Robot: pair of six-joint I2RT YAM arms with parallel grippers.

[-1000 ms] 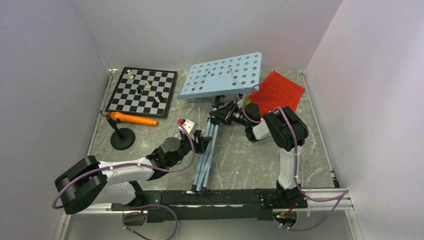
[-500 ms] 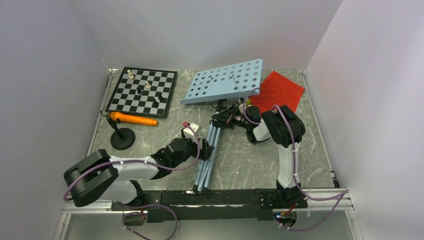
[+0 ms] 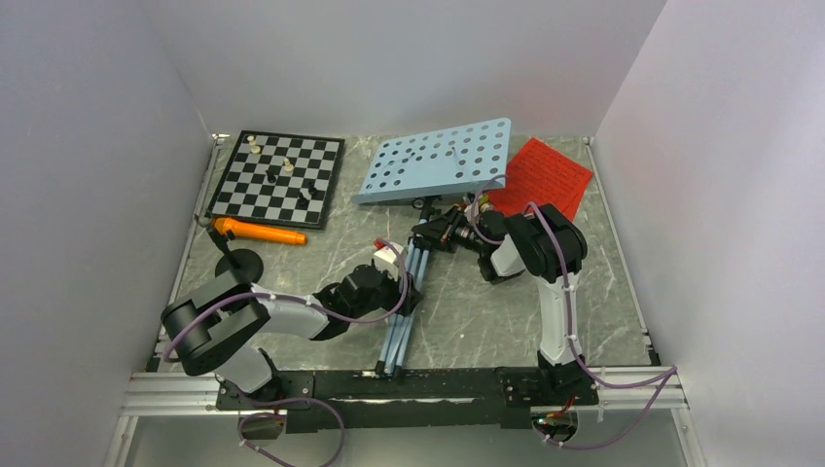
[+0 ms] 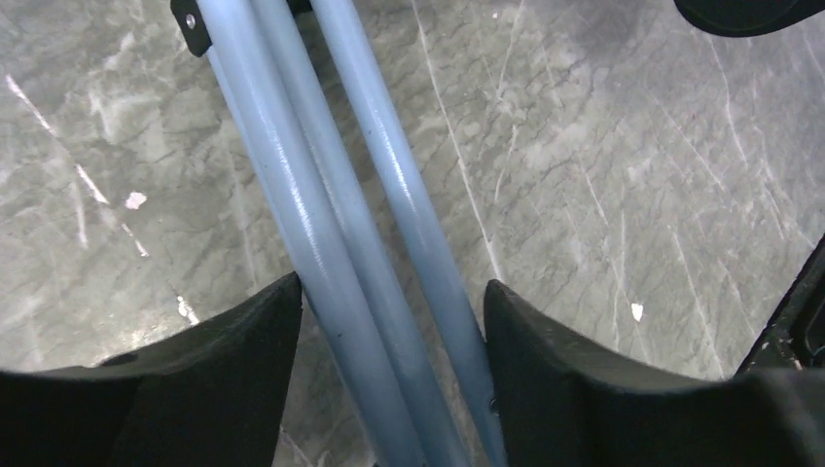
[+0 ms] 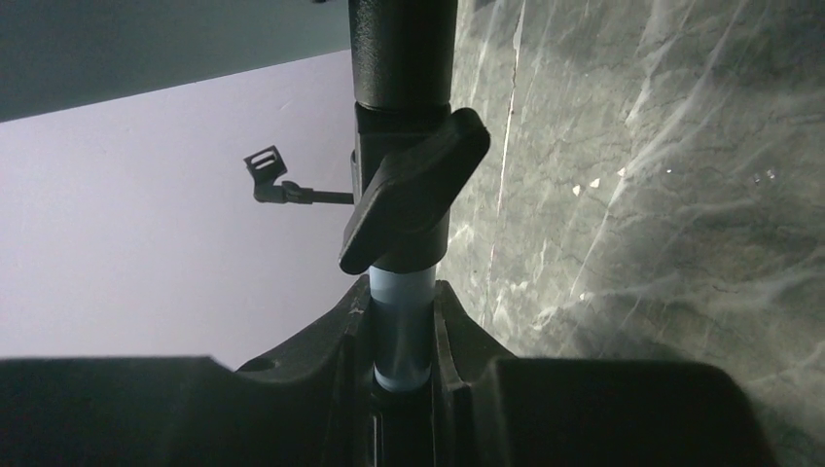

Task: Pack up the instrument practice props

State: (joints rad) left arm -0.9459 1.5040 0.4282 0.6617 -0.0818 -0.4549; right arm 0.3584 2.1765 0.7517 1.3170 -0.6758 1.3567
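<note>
Top external view: the music stand (image 3: 443,161) lies on the table (image 3: 486,311) at centre. Its long axis runs 6 to 12 o'clock, with the folded legs (image 3: 394,336) pointing to 6 and the perforated desk (image 3: 467,146) at 12. The left gripper (image 3: 404,284) straddles the legs, its fingers (image 4: 224,379) spread apart. The right gripper (image 3: 430,233) is clamped on the pole below the knob (image 5: 413,190).

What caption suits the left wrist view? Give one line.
Open left hand straddling the folded light-blue legs of the music stand above the marbled table.
</note>
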